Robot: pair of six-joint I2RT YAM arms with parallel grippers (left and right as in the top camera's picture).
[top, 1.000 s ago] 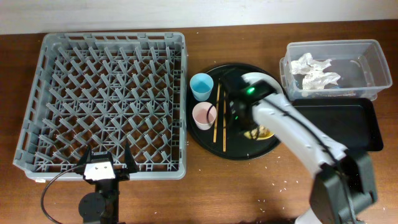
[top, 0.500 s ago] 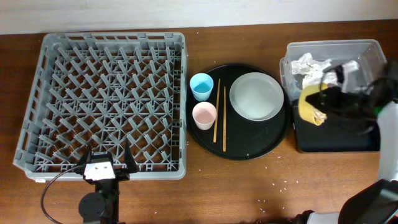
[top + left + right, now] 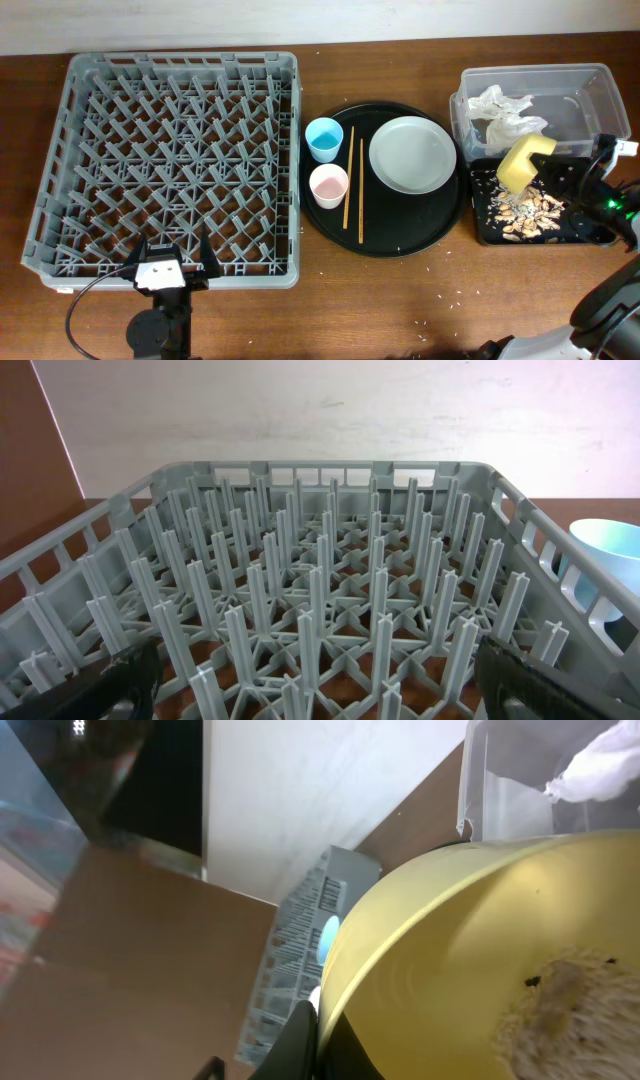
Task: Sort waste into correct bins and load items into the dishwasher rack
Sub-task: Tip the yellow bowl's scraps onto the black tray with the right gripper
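Note:
My right gripper (image 3: 548, 170) is shut on the rim of the yellow bowl (image 3: 523, 163) and holds it tipped on its side over the shallow black tray (image 3: 590, 232). Beige-brown food scraps (image 3: 522, 207) lie in that tray. In the right wrist view the bowl (image 3: 480, 950) fills the lower right of the frame, its rim pinched between the fingers (image 3: 318, 1038), with scrap residue inside. Crumpled white tissues (image 3: 505, 112) lie in the clear tub (image 3: 580, 85). The white plate (image 3: 412, 155), blue cup (image 3: 323, 138), pink cup (image 3: 328, 185) and chopsticks (image 3: 355, 190) sit on the round black tray. My left gripper (image 3: 315, 685) is open and empty at the grey rack's (image 3: 170, 165) near edge.
The large round black tray (image 3: 385, 235) stands between the rack and the bins. Small white crumbs are scattered on the brown table in front of it. The rack (image 3: 320, 580) fills the left wrist view, with the blue cup (image 3: 605, 575) past its right wall.
My right arm carried the yellow bowl from the round tray over to the black tray and tipped it. Food scraps now lie in the black tray. The left arm has not moved.

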